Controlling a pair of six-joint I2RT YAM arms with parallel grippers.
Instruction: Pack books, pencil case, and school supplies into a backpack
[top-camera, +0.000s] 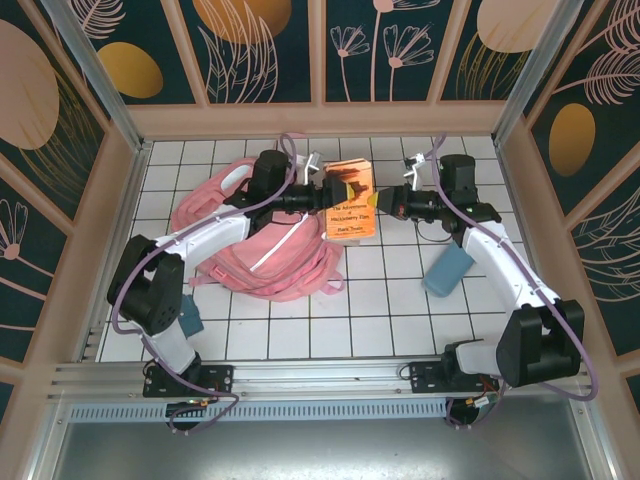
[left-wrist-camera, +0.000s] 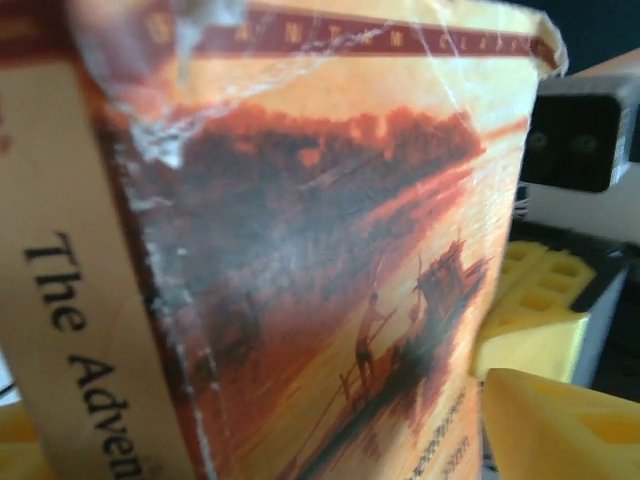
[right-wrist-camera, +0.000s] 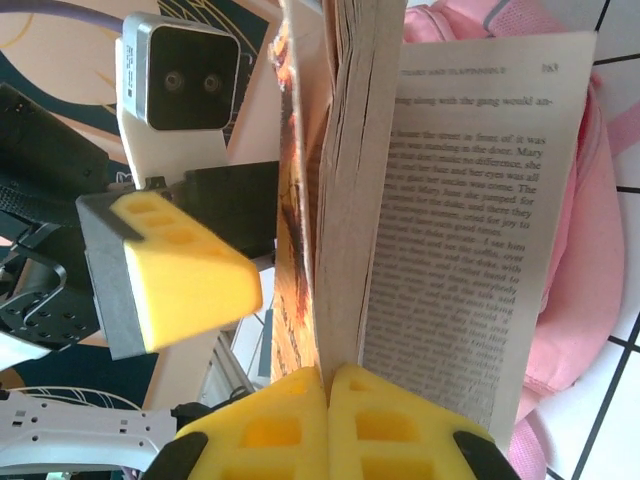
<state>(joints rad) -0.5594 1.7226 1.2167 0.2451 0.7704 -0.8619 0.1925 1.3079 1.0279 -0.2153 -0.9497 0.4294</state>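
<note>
Top external view: we see the orange paperback (top-camera: 350, 197) held above the white tiled table (top-camera: 390, 320) with its cover facing up. It hangs over the right edge of the pink backpack (top-camera: 235, 250), between the two grippers.
Book up close: in the right wrist view we see the page block end-on, with one printed page standing loose beside it and pink fabric behind.
Right gripper (top-camera: 388, 203): it meets the paperback's right edge. In its own view we see its yellow fingertips (right-wrist-camera: 290, 420) pressed together, pinching the book's edge.
Left gripper (top-camera: 316, 197): it sits at the paperback's left edge, with a yellow finger (right-wrist-camera: 190, 275) just beside the cover. It is open and does not clamp the book yet.
Backpack: we see it lying slumped on the tiles, left of centre.
Pencil case (top-camera: 448, 270): we find the blue-teal pouch flat on the tiles, well apart from the backpack, beside the right arm.
</note>
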